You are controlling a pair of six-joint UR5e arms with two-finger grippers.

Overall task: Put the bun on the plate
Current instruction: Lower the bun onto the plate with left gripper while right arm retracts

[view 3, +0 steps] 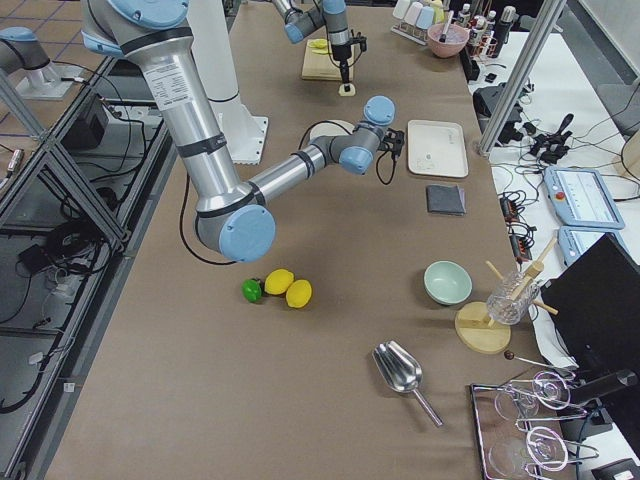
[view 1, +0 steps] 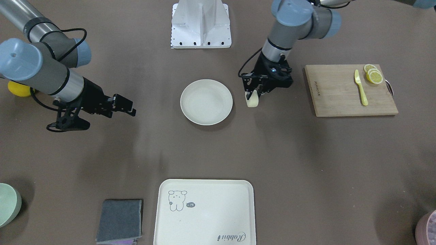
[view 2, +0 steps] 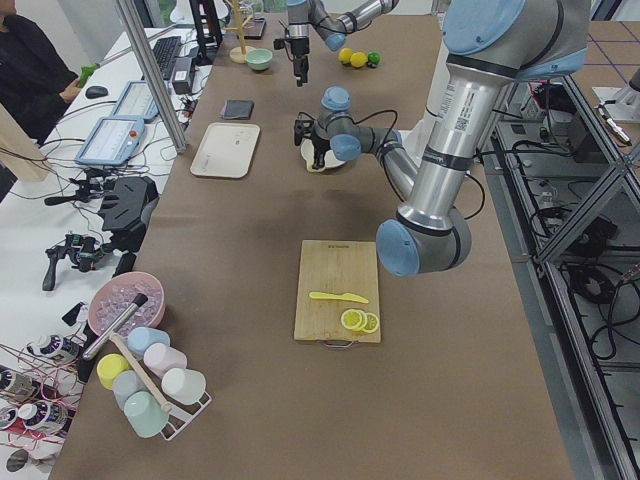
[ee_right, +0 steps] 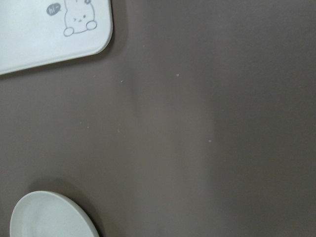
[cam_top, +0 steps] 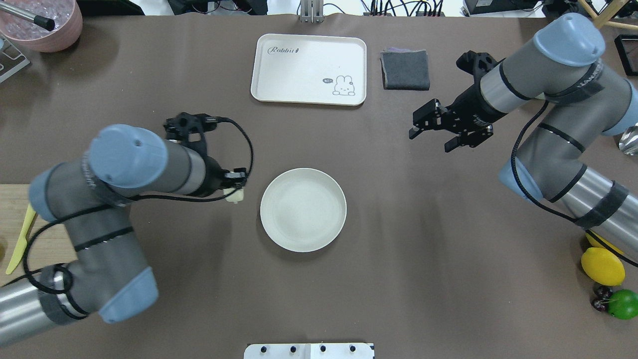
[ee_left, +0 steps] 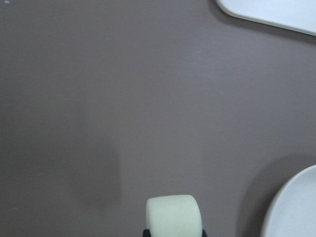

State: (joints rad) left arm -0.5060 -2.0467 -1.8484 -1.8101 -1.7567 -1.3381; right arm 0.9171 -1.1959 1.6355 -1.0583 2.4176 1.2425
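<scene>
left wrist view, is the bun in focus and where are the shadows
Left wrist view: the bun is evenly lit, edges slightly soft, cropped by the frame's bottom; a dark shadow hugs the plate rim, a faint band darkens the table left of the bun. Front-facing view: no glare, soft shadow along the plate's lower edge.

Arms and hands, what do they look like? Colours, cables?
Left arm and right arm: grey-silver tubes, pale blue joint caps, black bands. Left hand and right hand: black, two-finger, with black cables looping off the wrists.
</scene>
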